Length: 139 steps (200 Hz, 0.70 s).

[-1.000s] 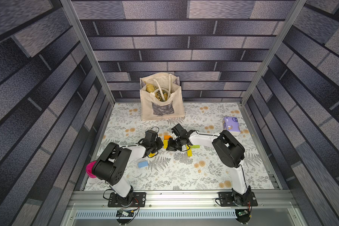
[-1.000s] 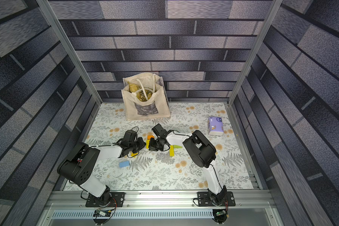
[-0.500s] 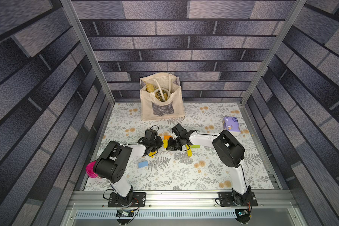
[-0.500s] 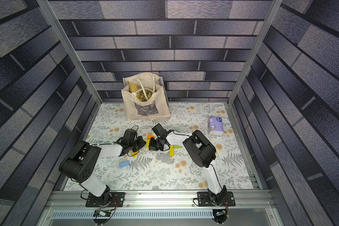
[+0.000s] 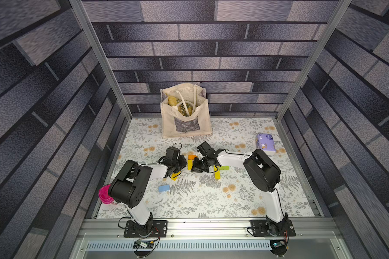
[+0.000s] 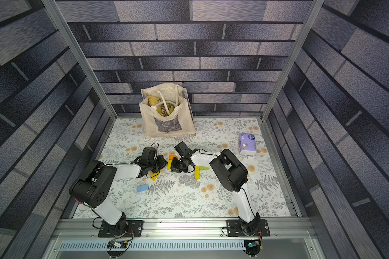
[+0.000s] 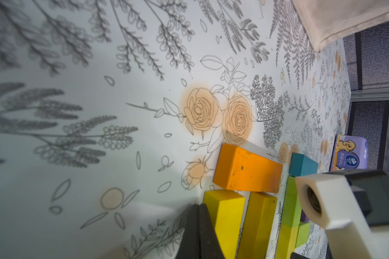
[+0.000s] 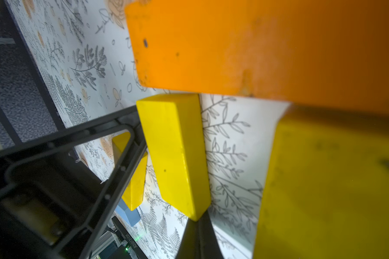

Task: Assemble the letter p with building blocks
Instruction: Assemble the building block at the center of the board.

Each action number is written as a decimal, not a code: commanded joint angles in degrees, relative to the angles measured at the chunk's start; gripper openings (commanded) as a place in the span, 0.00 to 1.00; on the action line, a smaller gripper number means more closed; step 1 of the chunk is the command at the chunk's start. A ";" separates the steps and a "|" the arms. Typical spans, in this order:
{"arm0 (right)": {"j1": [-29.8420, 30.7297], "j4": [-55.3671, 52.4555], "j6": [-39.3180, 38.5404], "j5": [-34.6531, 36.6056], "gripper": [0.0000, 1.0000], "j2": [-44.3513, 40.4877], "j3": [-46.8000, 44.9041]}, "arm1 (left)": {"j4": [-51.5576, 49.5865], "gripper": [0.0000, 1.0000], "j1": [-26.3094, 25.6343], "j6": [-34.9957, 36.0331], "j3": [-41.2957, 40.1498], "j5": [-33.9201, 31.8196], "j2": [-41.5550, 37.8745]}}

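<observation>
The floral-covered bench [image 5: 200, 201] carries a canvas tote bag [image 5: 185, 125] at the middle of its far edge and a purple tissue pack [image 5: 265, 145] near its far right corner. Both arms reach to the bench's centre, where most of the building blocks [image 5: 189, 164] are gathered. The left hand [image 7: 198, 233] is pinched closed on nothing. Its tip is against or just beside the long side of the bright yellow block [image 7: 225, 219]. The right hand [image 8: 198, 240] is likewise closed and empty, its tip at that block's near end.

The step looks like nudging this block square into the letter. Doing it well calls for small pushes with the closed tips. One hand can steady the side while the other slides the end home, without knocking the neighbours out of line.

The bright yellow block lies flat, its long axis running from the far edge toward the near edge. Its far end meets or nearly meets the orange block [image 7: 247, 170], which lies crosswise. A darker yellow block [image 7: 258, 224] lies parallel to it across a narrow gap, with a lime green block [image 7: 291, 204] and a teal block [image 7: 302, 164] beyond. A light blue block [image 5: 163, 188] lies apart, toward the near left corner.
</observation>
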 commanded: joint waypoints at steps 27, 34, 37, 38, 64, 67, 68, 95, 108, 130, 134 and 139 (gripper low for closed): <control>-0.54 -2.86 0.49 1.95 0.00 3.16 -1.51 | -9.13 0.00 0.77 0.80 -1.02 -1.59 4.09; -0.52 -2.86 0.48 1.99 0.00 3.24 -1.40 | -9.08 0.00 0.79 0.66 -0.99 -1.61 4.21; -0.53 -2.86 0.55 1.89 0.00 3.26 -1.42 | -9.08 0.00 0.73 0.72 -0.98 -1.61 4.18; -0.52 -2.86 0.52 1.87 0.00 3.26 -1.42 | -9.08 0.00 0.72 0.73 -0.93 -1.61 4.17; -0.52 -2.95 0.39 1.73 0.00 3.40 -1.25 | -9.14 0.00 0.87 0.76 -0.46 -1.52 4.59; -0.52 -2.95 0.39 1.75 0.00 3.36 -1.25 | -9.10 0.00 0.89 0.78 -0.51 -1.45 4.61; -0.52 -2.95 0.39 1.72 0.00 3.36 -1.25 | -9.09 0.00 0.89 0.76 -0.48 -1.44 4.61; -0.56 -3.04 0.44 1.84 0.00 3.18 -1.34 | -9.00 0.00 0.94 0.73 -0.29 -1.35 4.79; -0.57 -3.04 0.41 1.77 0.00 3.22 -1.34 | -8.99 0.00 0.98 0.79 -0.07 -1.17 5.01; -0.52 -2.96 0.41 1.77 0.00 3.18 -1.42 | -8.84 0.00 0.94 0.77 -0.03 -1.08 5.19; -0.52 -2.95 0.52 1.78 0.00 3.18 -1.51 | -8.86 0.00 0.98 0.77 -0.01 -1.08 5.21; -0.52 -2.91 0.48 1.76 0.00 3.11 -1.51 | -8.82 0.00 0.91 0.77 -0.07 -1.08 5.21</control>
